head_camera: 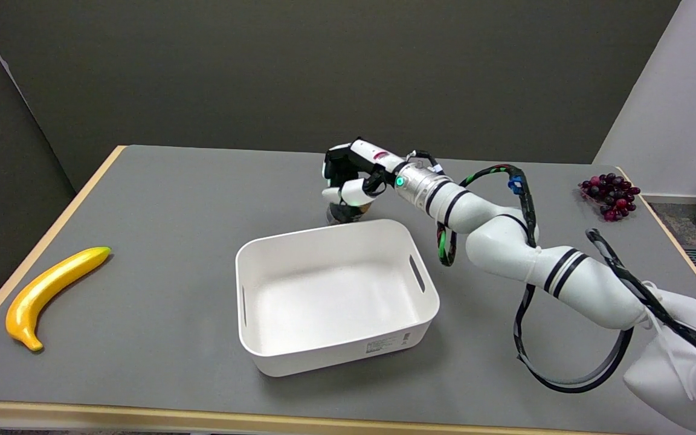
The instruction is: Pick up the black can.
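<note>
Nearest the camera ran the light wooden edge of the grey table (161, 199). Just inside it, toward the left, a yellow banana (49, 290) lay on its side, its green tip pointing away and to the right, well apart from everything else.

At the middle of the table sat a white plastic bin (251, 338) with slotted handles in its side walls and a small label on its near wall. Nothing could be seen inside it.

The right arm (505, 241) came in from the lower right and crossed above the table past the bin's right side, black cables looping along it — one hanging low near the table.

Just beyond the bin's far rim, the right hand (348, 178) was above the black can (342, 212). Its fingers hid the can's upper part, so only the lower portion of the can showed, dark with a paler band at the base. Whether the fingers had a firm grip on the can could not be told from this angle. The can's base looked to be at or very near the table surface, close behind the bin wall.

Farther off, by the table's far right edge, lay a bunch of dark red grapes (611, 194).
</note>
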Motion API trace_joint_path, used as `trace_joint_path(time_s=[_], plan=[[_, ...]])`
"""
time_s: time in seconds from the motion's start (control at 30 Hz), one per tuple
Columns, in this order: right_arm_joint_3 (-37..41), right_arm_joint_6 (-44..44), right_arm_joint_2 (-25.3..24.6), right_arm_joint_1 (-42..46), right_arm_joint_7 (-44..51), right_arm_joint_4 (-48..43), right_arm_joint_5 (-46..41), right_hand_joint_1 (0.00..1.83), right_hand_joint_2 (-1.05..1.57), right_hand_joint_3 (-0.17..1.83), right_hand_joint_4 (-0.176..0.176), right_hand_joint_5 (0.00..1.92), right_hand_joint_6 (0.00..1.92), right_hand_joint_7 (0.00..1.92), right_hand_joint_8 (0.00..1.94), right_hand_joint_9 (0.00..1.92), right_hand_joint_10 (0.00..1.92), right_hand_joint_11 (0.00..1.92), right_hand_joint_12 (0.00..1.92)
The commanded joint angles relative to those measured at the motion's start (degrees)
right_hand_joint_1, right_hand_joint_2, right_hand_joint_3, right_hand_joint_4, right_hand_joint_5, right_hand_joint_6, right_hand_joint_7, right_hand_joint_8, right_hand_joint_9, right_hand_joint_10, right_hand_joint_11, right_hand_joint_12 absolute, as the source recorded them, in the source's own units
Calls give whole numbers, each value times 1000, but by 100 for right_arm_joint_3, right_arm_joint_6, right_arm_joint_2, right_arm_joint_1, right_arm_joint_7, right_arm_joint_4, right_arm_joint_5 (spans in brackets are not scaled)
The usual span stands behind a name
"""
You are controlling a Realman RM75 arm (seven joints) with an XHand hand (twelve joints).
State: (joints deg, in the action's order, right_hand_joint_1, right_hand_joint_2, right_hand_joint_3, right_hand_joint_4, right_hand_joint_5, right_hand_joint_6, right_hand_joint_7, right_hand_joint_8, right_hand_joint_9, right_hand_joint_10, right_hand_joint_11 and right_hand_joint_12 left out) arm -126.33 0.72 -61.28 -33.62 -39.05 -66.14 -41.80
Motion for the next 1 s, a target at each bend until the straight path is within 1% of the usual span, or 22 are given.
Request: trace_joint_path(time_s=[0.03, 0.4, 0.6, 0.63, 0.67, 0.8, 0.87, 0.97, 1.0], plan=[[32, 210, -13, -68, 31, -47, 24, 1168, 1186, 222, -144, 496, 1624, 826, 1361, 670, 1241, 540, 1707], [-7, 218, -29, -153, 31, 6, 24, 1186, 1162, 251, -172, 509, 1578, 849, 1372, 690, 1264, 551, 1712], [-15, 226, -29, -169, 31, 22, 24, 1186, 1154, 272, -176, 507, 1576, 846, 1393, 692, 1281, 558, 1712], [-15, 226, -29, -169, 31, 29, 24, 1184, 1178, 228, -176, 502, 1575, 840, 1403, 712, 1262, 572, 1697], [-13, 226, -29, -169, 31, 29, 24, 1183, 1228, 130, -176, 495, 1569, 833, 1414, 754, 1217, 597, 1670], [35, 205, -29, -171, 31, 38, 24, 1183, 1226, 134, -176, 497, 1567, 833, 1417, 755, 1219, 596, 1672], [62, 151, -25, -189, 88, 47, 32, 1187, 1203, 168, -176, 507, 1556, 843, 1402, 751, 1231, 593, 1693], [176, 13, -5, -217, 643, 53, 41, 1178, 1166, 239, -152, 520, 1573, 846, 1365, 691, 1264, 502, 1744], [231, -38, -2, -219, 897, 53, 48, 1174, 1181, 218, -151, 509, 1587, 838, 1363, 682, 1258, 456, 1744]])
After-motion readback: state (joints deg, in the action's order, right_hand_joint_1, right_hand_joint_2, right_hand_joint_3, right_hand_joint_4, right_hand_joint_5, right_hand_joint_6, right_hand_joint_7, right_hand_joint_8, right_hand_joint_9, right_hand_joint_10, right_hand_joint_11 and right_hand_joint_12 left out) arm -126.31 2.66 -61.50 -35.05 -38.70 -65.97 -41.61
